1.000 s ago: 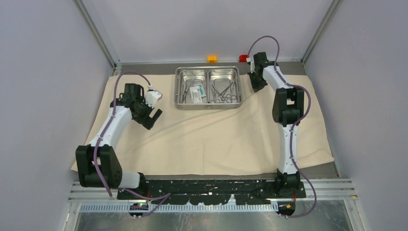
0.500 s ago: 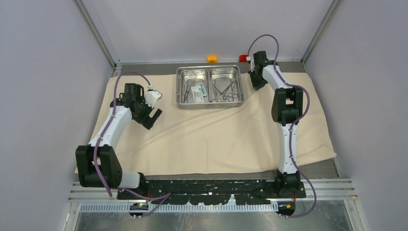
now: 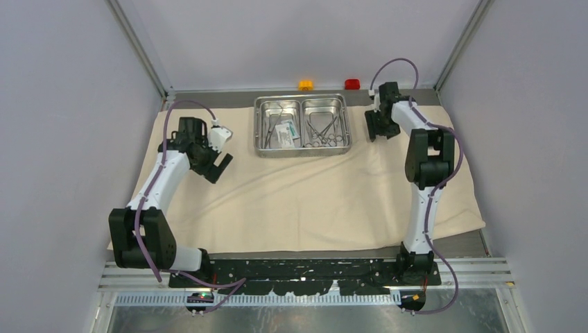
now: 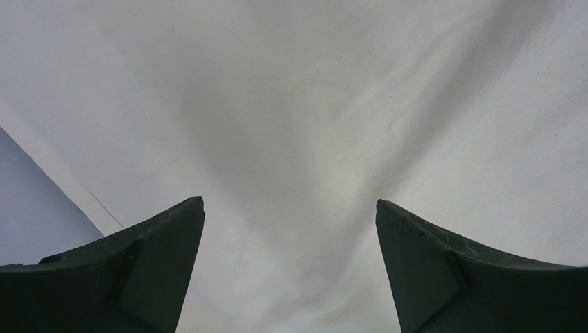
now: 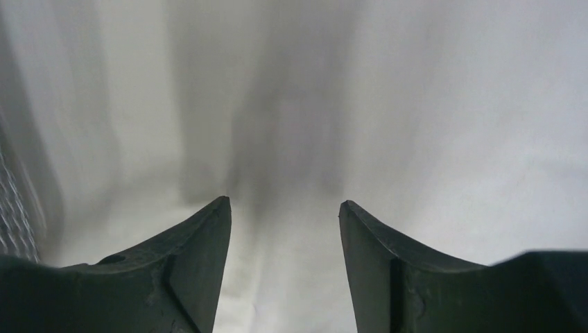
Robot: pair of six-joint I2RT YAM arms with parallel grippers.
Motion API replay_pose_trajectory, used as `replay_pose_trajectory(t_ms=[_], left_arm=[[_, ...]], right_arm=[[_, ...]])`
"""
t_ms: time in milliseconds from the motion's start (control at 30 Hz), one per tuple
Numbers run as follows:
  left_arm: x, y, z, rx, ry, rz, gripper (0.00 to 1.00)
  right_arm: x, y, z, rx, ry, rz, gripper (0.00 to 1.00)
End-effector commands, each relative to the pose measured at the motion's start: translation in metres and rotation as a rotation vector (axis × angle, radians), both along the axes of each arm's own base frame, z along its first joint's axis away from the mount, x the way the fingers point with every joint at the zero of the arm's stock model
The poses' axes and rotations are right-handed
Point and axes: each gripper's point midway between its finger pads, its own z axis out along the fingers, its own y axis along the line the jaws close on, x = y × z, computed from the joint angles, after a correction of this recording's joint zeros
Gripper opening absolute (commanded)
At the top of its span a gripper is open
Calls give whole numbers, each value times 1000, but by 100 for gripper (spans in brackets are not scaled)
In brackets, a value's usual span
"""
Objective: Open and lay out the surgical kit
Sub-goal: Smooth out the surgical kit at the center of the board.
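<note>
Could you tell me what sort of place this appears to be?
Likely a robotics lab cell, not a clinic: plain panel walls, two bench-mounted arms, a staged steel tray on cloth.

Nothing readable anywhere, honestly. The white and teal packets (image 3: 282, 134) in the steel tray (image 3: 301, 151) might have print, but it's too small to make out.

The cloth (image 3: 312, 201) under both claws is showing a plain pale beige. Just left of the right gripper (image 3: 376, 136), the tray (image 3: 300, 152) is gleaming silver, a packet (image 3: 283, 134) in it showing white and teal. Beyond that claw, an orange block (image 3: 306, 84) and a red block (image 3: 352, 84) are standing out. The left gripper (image 3: 220, 171) and the right are showing matt black fingers (image 4: 152, 270); the arms (image 3: 161, 182) are showing white and black, their cables (image 3: 396, 64) purple.
</note>
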Motion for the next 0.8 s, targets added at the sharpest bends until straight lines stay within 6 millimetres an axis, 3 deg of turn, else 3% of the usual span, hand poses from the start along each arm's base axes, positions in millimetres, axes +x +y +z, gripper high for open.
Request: replay_pose_trajectory(t_ms=[0, 167, 300, 400, 767], left_arm=[[12, -1, 10, 4, -47, 0, 97], [18, 2, 8, 18, -60, -6, 98], [24, -1, 7, 7, -62, -11, 98], [28, -4, 7, -6, -59, -14, 98], [27, -10, 9, -37, -48, -21, 98]], right_arm=[[-43, -15, 53, 6, -34, 0, 64], [-121, -72, 54, -28, 41, -38, 64], [-183, -106, 39, -51, 135, -19, 64], [-218, -117, 25, -86, 184, 10, 64], [-312, -128, -10, -184, 333, 77, 61]])
